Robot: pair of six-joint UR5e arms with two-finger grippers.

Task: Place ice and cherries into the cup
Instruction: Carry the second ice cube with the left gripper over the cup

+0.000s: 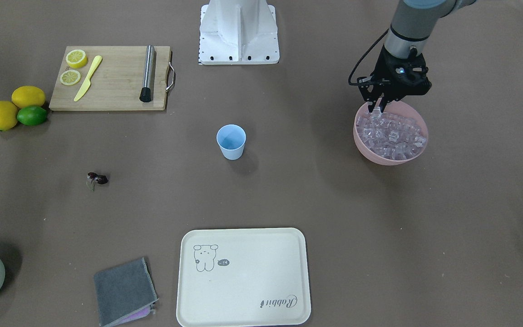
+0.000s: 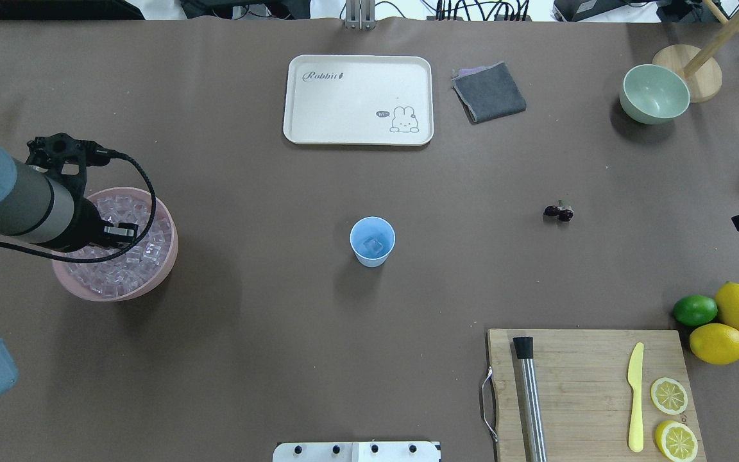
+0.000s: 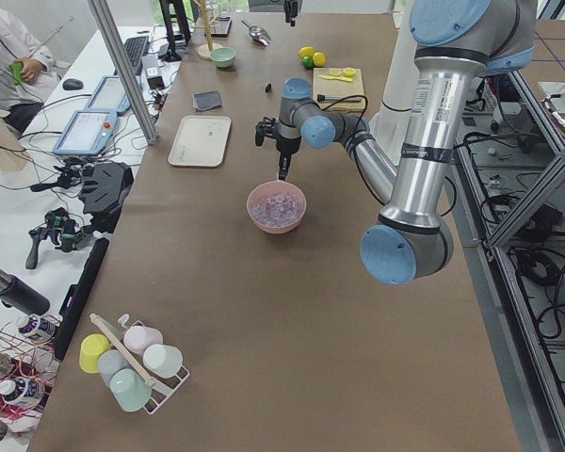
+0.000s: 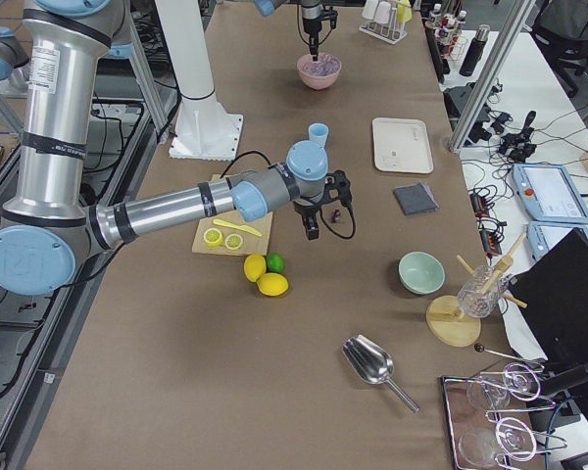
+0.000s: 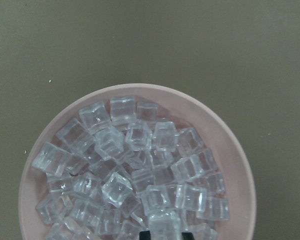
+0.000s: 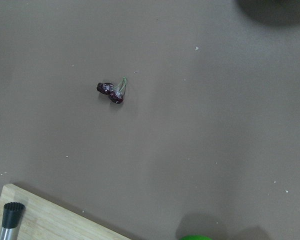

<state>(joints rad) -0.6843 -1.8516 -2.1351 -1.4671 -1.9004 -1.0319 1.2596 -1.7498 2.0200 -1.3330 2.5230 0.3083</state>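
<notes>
The job looks barely started. The cup [image 2: 372, 240] stands upright in the middle of the tabletop [image 1: 288, 190], and the overhead view shows what looks like a single cube lying in its bottom, so some ice is probably in already but little of it. Nearly all the ice [image 5: 135, 170] is heaped in the pink bowl [image 1: 391, 159], well apart from the cup on the robot's left. The left gripper [image 1: 377, 108] hangs over the robot-side edge of that bowl with its tips raised well above the pile. In the left wrist view the tips barely show at the bottom edge, with one cube between them. They stand narrowly apart, but I cannot tell whether they are clamping that cube or only flanking it. The cherries [image 1: 97, 178] lie on the bare tabletop well to the cup's other side, joined by their stems, touching nothing. The right gripper [image 4: 311, 230] hangs above the tabletop well away from them, though the right wrist view takes in the pair. Its fingers are not clearly shown anywhere, so I cannot say if they are spread or together. What remains, then, is carrying ice to the cup and the whole cherry step.
</notes>
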